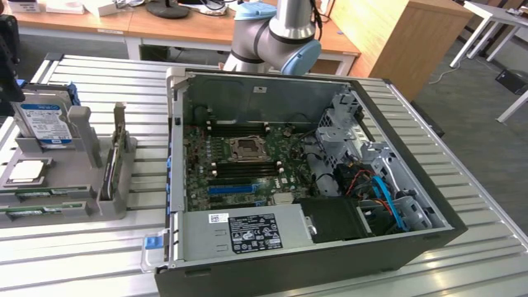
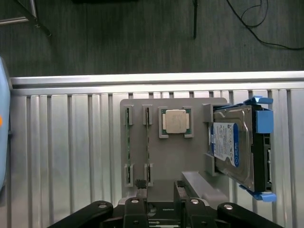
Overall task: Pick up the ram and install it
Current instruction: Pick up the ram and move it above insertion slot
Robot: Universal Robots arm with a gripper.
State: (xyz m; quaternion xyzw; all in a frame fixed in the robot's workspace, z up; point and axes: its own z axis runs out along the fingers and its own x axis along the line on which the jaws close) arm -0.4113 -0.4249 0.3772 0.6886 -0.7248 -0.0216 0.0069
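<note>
Two ram sticks point(image 2: 128, 142) point(image 2: 147, 142) stand on edge in slots of a grey parts tray point(image 2: 171, 156), thin green strips seen from above. In the exterior view they lie at the tray's near end point(image 1: 43, 193) point(image 1: 41, 209). My gripper point(image 2: 160, 187) hangs above the tray's edge, open, with nothing between its dark fingers point(image 2: 141, 190). One finger is close to the end of the nearer stick, but the gripper is well above it. The open computer case point(image 1: 396, 99) shows its motherboard point(image 1: 239, 154) with dark memory slots around the processor socket.
A processor point(image 2: 175, 121) and a hard drive with a blue-and-white label point(image 2: 230, 147) also sit in the tray. The arm's base point(image 1: 276, 37) stands behind the case. A blue slot point(image 1: 231, 187), a silver power supply point(image 1: 247, 232) and cables point(image 1: 379, 192) lie inside the case.
</note>
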